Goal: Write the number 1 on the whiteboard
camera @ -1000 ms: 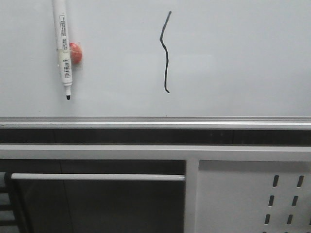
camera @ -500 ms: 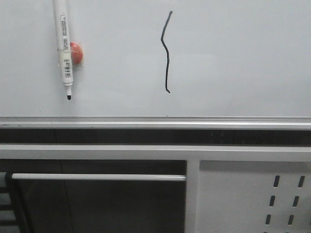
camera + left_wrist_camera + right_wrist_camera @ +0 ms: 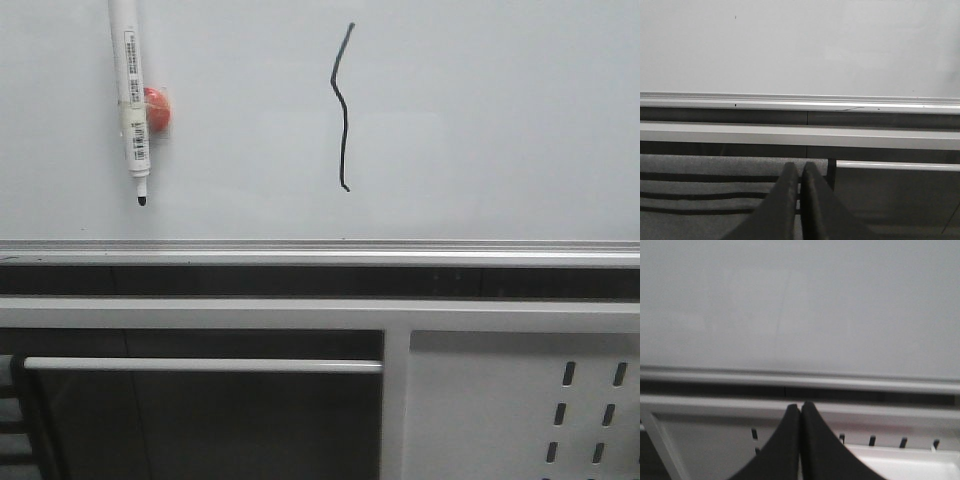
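The number 1 sits upper-centre on the whiteboard; only my wrist views show my left gripper and right gripper, both pressed closed, empty.

No visible change: marker and number 1 unmoved

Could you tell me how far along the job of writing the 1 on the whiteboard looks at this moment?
Done: the number 1, a wavy black stroke with a small hook at its foot, stands on the whiteboard. The white marker hangs uncapped beside a red magnet, in no gripper. In hand: nothing; the left gripper and right gripper are shut and empty, below the board's rail. Nothing visibly remains.
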### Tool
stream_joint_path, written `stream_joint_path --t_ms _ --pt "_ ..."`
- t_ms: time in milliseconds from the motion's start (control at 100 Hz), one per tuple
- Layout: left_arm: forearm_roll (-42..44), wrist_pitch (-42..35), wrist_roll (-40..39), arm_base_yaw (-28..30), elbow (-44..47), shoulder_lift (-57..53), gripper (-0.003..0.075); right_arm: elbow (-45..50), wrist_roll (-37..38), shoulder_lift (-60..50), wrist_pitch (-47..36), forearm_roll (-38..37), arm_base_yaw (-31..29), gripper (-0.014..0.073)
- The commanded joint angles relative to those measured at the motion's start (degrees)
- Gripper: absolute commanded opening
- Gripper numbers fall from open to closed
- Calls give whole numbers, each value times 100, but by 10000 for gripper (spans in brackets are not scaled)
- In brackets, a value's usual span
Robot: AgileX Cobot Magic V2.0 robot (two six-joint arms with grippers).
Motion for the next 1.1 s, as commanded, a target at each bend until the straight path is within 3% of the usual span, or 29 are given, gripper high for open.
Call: stream_joint_path --t_ms 0,180,1090 --pt "-46 -303 -46 -39 123 -162 -18 160 -56 -124 176 105 -228 -50" --pt "-46 -303 -46 -39 123 -162 -18 160 -56 -124 288 282 -673 -50" --pt "-46 -303 -46 -28 123 -162 -18 160 -56 -124 288 282 -666 -50"
